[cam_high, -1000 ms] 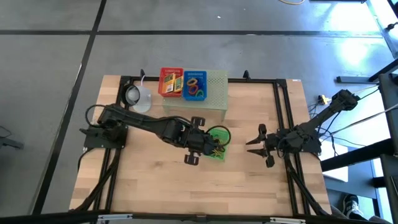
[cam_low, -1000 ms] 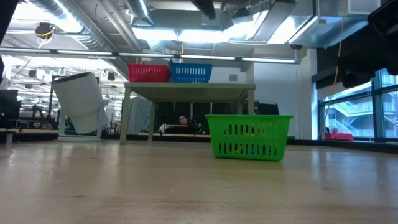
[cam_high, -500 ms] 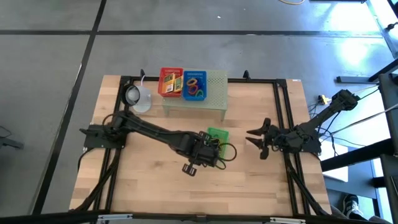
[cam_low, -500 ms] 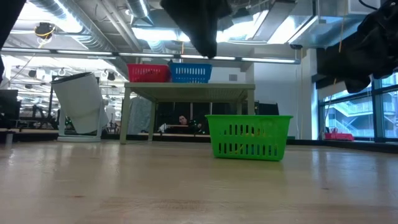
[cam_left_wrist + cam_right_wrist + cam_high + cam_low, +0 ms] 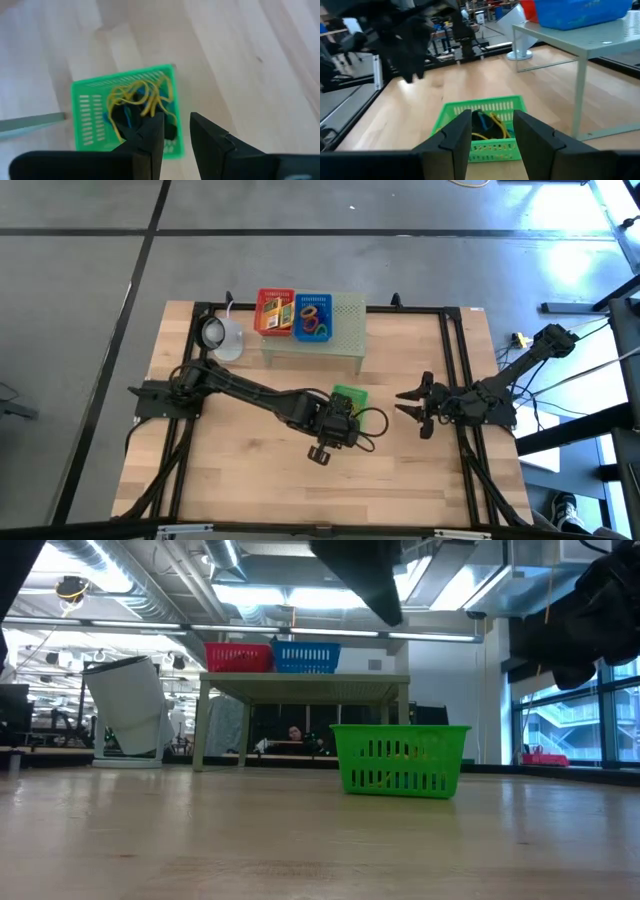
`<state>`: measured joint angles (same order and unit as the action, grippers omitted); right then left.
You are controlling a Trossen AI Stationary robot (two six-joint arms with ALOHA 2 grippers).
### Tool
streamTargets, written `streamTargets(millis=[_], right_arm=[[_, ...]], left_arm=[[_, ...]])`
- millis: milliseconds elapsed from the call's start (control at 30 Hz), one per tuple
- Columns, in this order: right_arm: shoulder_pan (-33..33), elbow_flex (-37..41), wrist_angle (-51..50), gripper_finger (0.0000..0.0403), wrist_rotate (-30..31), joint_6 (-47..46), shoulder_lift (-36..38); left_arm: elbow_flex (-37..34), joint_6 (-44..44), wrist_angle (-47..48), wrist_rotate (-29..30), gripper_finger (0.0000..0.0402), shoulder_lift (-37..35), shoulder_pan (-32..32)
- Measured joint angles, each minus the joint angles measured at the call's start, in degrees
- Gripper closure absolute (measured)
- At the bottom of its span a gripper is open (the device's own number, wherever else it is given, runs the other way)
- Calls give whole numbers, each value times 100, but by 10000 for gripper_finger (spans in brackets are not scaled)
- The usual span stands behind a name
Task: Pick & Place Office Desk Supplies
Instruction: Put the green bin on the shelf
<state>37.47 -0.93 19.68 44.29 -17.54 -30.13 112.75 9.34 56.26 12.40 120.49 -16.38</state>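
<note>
A small green basket [image 5: 125, 107] stands on the wooden table near its middle. It holds yellow loops [image 5: 142, 97] with blue and black bits under them. The right wrist view shows the basket [image 5: 480, 127] too, and so does the low view [image 5: 400, 760]. My left gripper [image 5: 176, 132] hangs over the basket's near left corner, slanting down, open, with nothing between its fingers. My right gripper [image 5: 405, 404] waits level to the right of the basket, open and empty [image 5: 492, 132].
A pale green perforated stand [image 5: 345, 330] stands at the table's far side. It carries a red basket [image 5: 275, 310] with yellow packets and a blue basket [image 5: 312, 317] with coloured loops. A white lamp-like object [image 5: 222, 337] is left of it. Bare wood lies toward the near edge.
My left gripper has sunk and gone toward the table's near and right edges, rolling a little, and now slants down at the green basket. My right gripper has rolled about its own line and shifted a little toward the table's far side. The basket has stayed put.
</note>
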Motion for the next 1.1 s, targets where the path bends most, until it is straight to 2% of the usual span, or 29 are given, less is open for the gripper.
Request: streamTargets(millis=[100, 300, 500, 733, 867, 1100], right_arm=[[1, 0, 0, 256, -208, 0, 0], [2, -2, -33, 256, -530, 1, -1], [2, -4, -76, 256, -684, 2, -2], [2, -4, -98, 256, -684, 2, -2], [0, -4, -103, 256, -684, 2, -2], [2, -4, -101, 256, -684, 4, -2]], left_arm=[[0, -290, -103, 244, 315, 63, -1], [0, -473, -372, 250, 315, 319, -88], [10, -980, -538, 566, 312, 414, -153], [4, -1166, -594, 675, 256, 615, -62], [4, -837, -500, 694, 225, 783, -29], [-7, -789, -544, 709, 214, 979, 71]])
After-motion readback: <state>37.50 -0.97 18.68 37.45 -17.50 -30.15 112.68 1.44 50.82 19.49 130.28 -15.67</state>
